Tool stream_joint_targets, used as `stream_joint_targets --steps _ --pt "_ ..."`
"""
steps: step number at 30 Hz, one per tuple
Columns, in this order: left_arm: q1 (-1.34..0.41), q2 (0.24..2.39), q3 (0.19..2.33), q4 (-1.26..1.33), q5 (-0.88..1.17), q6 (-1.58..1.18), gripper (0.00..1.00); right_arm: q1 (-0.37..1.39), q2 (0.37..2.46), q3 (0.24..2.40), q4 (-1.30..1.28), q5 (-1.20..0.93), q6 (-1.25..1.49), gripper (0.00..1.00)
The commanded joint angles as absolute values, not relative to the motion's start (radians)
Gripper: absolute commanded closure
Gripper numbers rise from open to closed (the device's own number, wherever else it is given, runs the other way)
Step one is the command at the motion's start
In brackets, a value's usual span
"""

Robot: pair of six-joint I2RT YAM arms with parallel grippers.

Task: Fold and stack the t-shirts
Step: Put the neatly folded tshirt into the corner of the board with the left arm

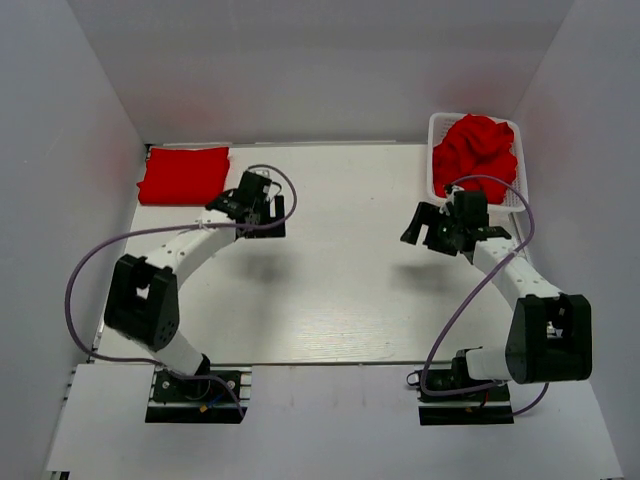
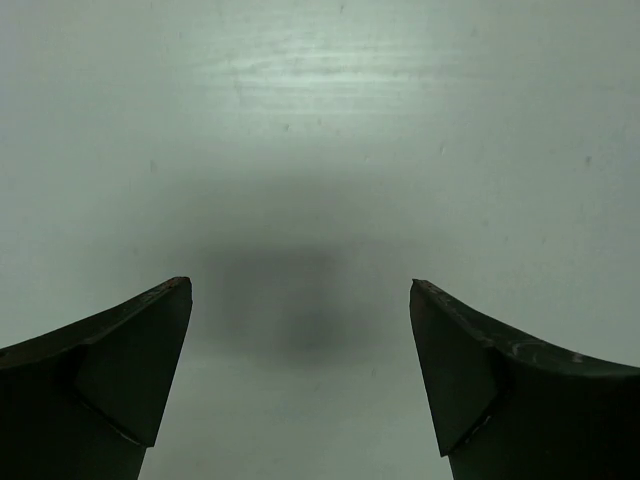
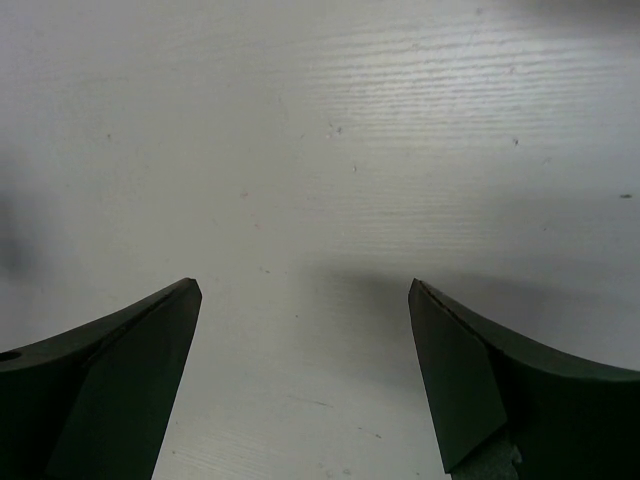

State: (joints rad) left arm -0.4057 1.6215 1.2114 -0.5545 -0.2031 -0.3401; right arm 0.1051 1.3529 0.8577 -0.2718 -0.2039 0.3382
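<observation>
Two robot arms reach over a white worktop [image 1: 340,290] with a faint grain and a few specks. At its far left corner lies a flat, squared-off folded red t-shirt pile [image 1: 183,175]; whether it is one shirt or several cannot be told. At the far right, a white plastic lattice basket [image 1: 437,125] holds a crumpled heap of red t-shirts [image 1: 478,148], soft and lumpy, their number unclear. The right arm and its cable hide the basket's near edge. The left hand [image 1: 268,212] hovers just beside the folded pile, spread wide and holding nothing. The right hand [image 1: 432,232], near the basket, is likewise wide and empty. Each wrist view shows bare worktop between dark, wedge-shaped fingertips [image 2: 150,330], cut off at the bottom.
</observation>
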Motion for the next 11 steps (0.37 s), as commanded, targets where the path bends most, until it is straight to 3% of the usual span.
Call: stream_joint_targets --steps 1,11 --pt "-0.42 1.462 1.172 -0.535 -0.285 -0.402 0.0 0.109 1.312 0.81 -0.164 -0.282 0.354 0.1" --pt "-0.463 1.319 1.115 -0.569 -0.325 -0.394 0.0 0.107 1.253 0.768 -0.11 -0.356 0.334 0.1"
